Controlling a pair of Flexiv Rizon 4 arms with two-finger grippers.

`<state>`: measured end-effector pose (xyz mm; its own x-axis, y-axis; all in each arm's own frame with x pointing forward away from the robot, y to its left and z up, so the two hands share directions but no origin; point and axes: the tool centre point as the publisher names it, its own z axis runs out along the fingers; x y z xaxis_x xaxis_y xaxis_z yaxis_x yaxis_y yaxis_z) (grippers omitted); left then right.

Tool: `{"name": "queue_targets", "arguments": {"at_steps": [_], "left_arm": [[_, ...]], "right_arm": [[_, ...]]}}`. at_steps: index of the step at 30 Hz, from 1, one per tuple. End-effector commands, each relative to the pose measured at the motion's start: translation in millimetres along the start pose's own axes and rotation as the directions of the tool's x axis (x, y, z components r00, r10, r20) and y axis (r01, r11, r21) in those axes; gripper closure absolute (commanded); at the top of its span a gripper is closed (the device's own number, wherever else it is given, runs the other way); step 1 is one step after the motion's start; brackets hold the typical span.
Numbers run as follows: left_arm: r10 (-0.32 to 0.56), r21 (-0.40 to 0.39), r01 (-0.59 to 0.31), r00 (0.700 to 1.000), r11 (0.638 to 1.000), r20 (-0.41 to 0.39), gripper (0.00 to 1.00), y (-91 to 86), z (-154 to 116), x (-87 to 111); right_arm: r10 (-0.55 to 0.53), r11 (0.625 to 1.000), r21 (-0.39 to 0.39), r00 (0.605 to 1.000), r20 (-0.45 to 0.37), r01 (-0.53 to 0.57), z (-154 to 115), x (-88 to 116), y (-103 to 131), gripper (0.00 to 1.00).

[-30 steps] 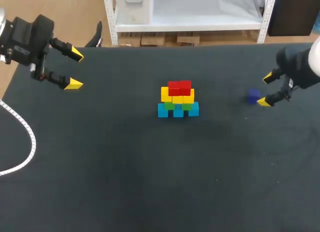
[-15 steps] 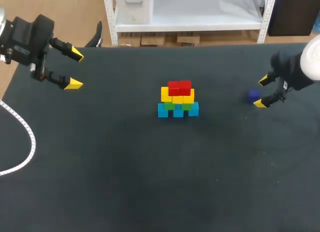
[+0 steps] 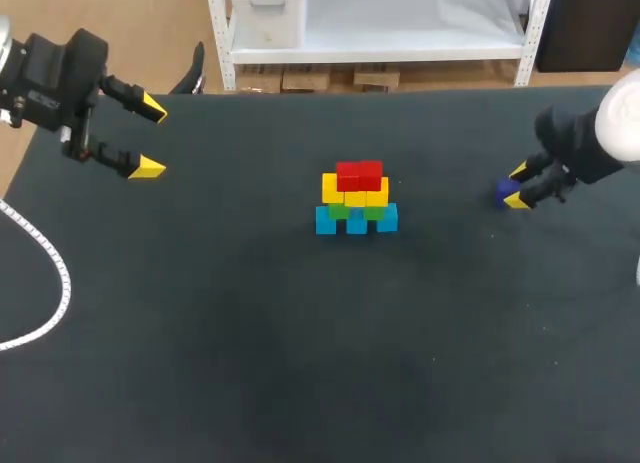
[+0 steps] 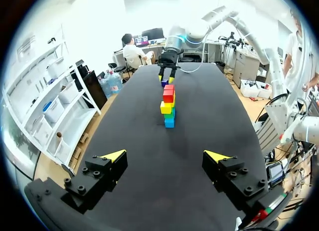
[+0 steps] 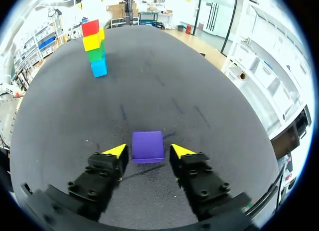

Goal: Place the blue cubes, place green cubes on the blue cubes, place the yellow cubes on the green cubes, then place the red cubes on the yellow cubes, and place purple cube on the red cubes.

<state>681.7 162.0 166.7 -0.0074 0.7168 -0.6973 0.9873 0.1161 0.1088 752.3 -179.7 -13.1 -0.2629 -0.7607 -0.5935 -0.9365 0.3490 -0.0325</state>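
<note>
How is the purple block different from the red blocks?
The purple cube is one block on its own; the red cubes are two, side by side. The purple cube lies low on the table, between the open fingers of the right gripper; the red cubes sit high on the stack, on the yellow cubes, with no gripper near. Both are plain cubes.

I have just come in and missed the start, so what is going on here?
A robot is stacking cubes by colour. The stack in the middle of the table has blue, green, yellow and red layers. The purple cube lies apart on the table, inside the open right gripper, not yet gripped or lifted. The left gripper is open and empty, off to the side.
</note>
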Motion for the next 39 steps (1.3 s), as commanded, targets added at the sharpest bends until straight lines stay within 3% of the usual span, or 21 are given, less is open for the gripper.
{"name": "queue_targets", "arguments": {"at_steps": [1, 4, 12, 19, 24, 31, 39], "left_arm": [[0.002, 0.002, -0.002, 1.000, 1.000, 0.001, 0.00, 1.4, 0, 0.6], [0.002, 0.002, -0.002, 1.000, 1.000, 0.001, 0.00, 1.4, 0, 0.6], [0.002, 0.002, -0.002, 1.000, 1.000, 0.001, 0.00, 1.4, 0, 0.6], [0.002, 0.002, -0.002, 1.000, 1.000, 0.001, 0.00, 1.4, 0, 0.6], [0.002, 0.002, -0.002, 1.000, 1.000, 0.001, 0.00, 1.4, 0, 0.6], [0.002, 0.002, -0.002, 1.000, 1.000, 0.001, 0.00, 1.4, 0, 0.6], [0.002, 0.002, -0.002, 1.000, 1.000, 0.001, 0.00, 1.4, 0, 0.6]], "right_arm": [[-0.006, 1.000, -0.006, 1.000, 0.002, 0.006, 3, -1, -1, 0.70], [-0.014, 1.000, -0.008, 1.000, 0.001, 0.014, 2, -2, 1, 1.00], [-0.012, 1.000, -0.013, 1.000, -0.013, 0.011, -21, -15, 6, 1.00], [0.003, 0.999, -0.044, 0.999, 0.037, -0.001, -61, -61, 25, 1.00], [-0.034, 0.997, -0.071, 0.997, 0.075, 0.040, -76, -94, 40, 1.00], [-0.175, 0.978, -0.096, 0.978, 0.113, 0.186, -86, -141, 66, 1.00], [-0.240, 0.952, -0.169, 0.964, 0.115, 0.257, -78, -174, 95, 1.00]]}}
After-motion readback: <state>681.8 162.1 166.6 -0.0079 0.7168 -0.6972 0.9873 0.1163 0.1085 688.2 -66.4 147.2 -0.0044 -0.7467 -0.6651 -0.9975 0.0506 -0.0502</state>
